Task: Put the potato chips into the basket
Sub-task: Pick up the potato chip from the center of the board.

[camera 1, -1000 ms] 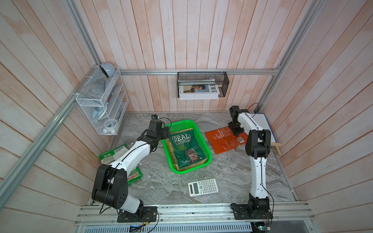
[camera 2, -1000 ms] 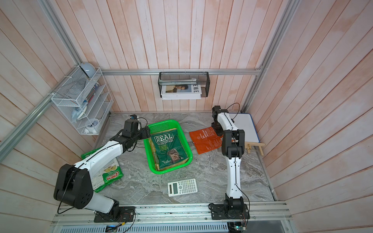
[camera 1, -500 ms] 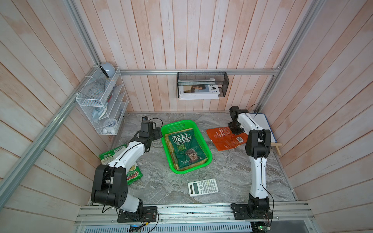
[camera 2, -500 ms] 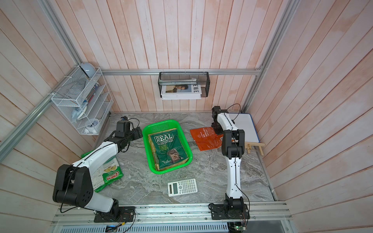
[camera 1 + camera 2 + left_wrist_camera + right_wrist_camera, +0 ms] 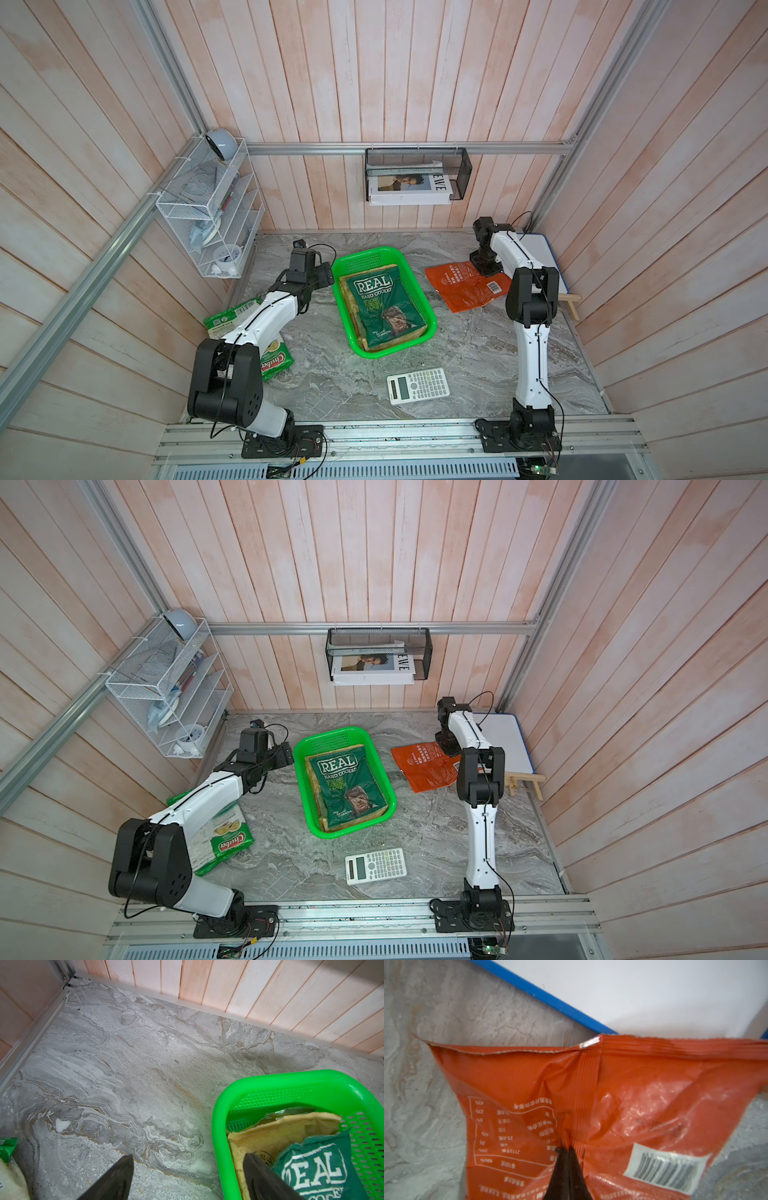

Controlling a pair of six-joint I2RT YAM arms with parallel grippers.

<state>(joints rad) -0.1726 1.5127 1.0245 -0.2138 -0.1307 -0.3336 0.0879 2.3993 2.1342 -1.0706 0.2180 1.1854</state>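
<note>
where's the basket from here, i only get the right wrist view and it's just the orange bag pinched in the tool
observer: The green basket sits mid-table, toward the left arm from the orange bag, with bare table between them.
operator: anything in it yet
observer: Yes, the dark green REAL bag lies on top of a tan bag.
operator: is the left tool in my way
observer: The left tool is open and empty, by the basket's far corner on the left arm's side.
</note>
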